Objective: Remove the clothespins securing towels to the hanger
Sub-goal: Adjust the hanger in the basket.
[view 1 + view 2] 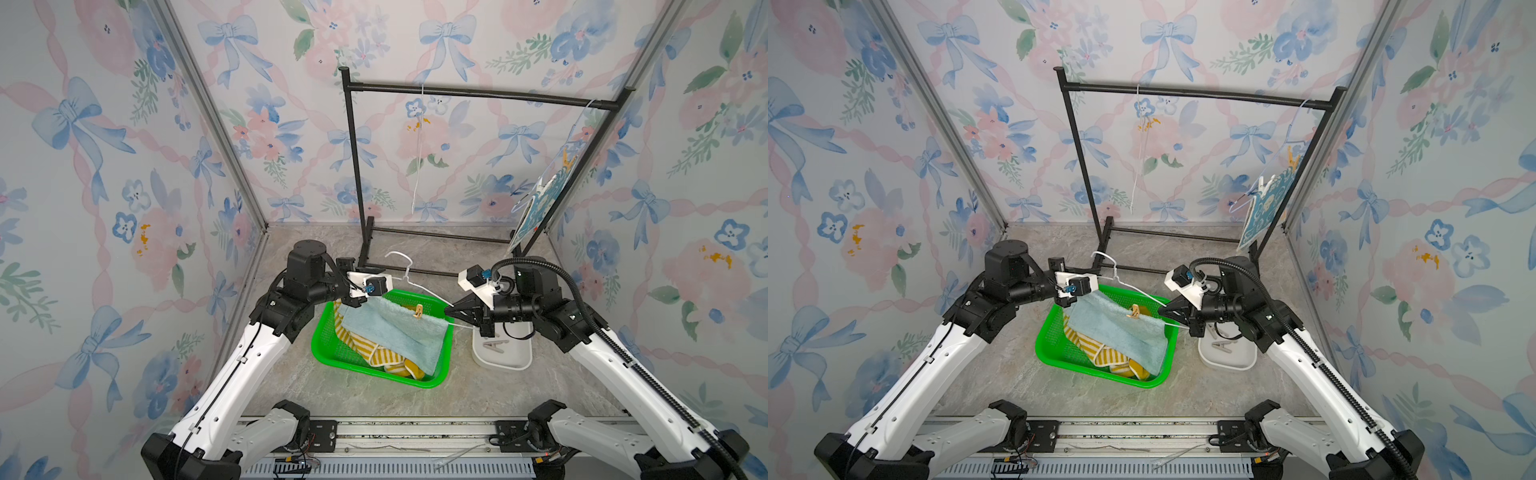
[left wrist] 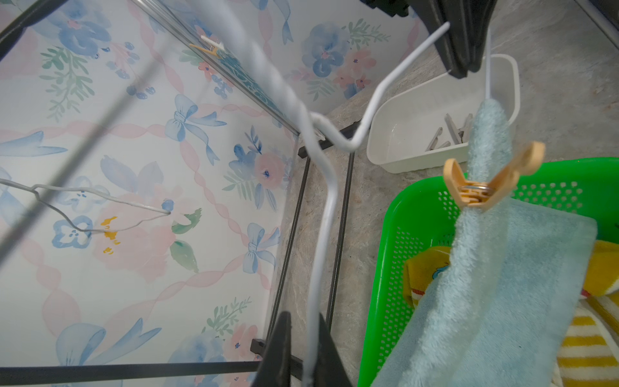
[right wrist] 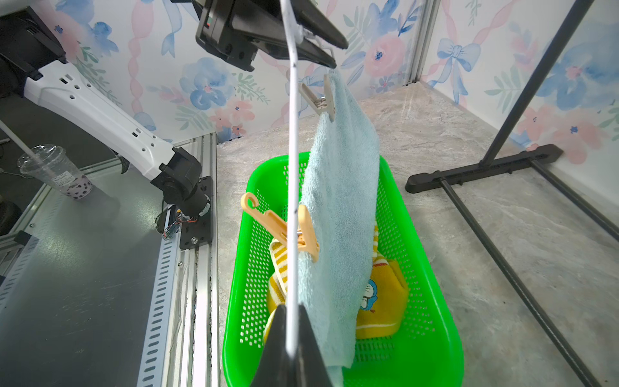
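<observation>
**A:** Start at the left. What's held?

**B:** The left fingers [image 2: 278, 351] are clenched on one end of the white wire hanger [image 3: 293, 134], above the green basket [image 1: 328, 353]. Just beside them, a pale tan clothespin [image 3: 318, 100] clips the teal towel [image 1: 395, 332] to the hanger.

**A:** And further along?

**B:** An orange-tan clothespin [image 3: 288, 228] bites the same towel, nearer the right fingers [image 3: 274, 351]. Those are clamped on the hanger's other end.

**A:** How far along is it?

**B:** Under halfway, I'd say. The yellow-striped towel [image 1: 374, 353] lies loose in the basket below both sets of fingers. An empty hanger [image 1: 419, 158] dangles from the rack [image 1: 457, 92], well beyond them. Grey clothespins [image 2: 450, 132] lie in the white tray [image 1: 519, 361], just right of the right fingers. There are at least two, but I can't count them exactly.

**A:** What remains?

**B:** Both pins on the teal towel. Then there's the blue towel [image 1: 536, 208], hanging far beyond the right fingers, with a tan pin [image 1: 1292, 160] and a white pin [image 1: 1264, 185].

**A:** Totals?

**B:** Three towels, three hangers, and four pins still clipped on.
</observation>
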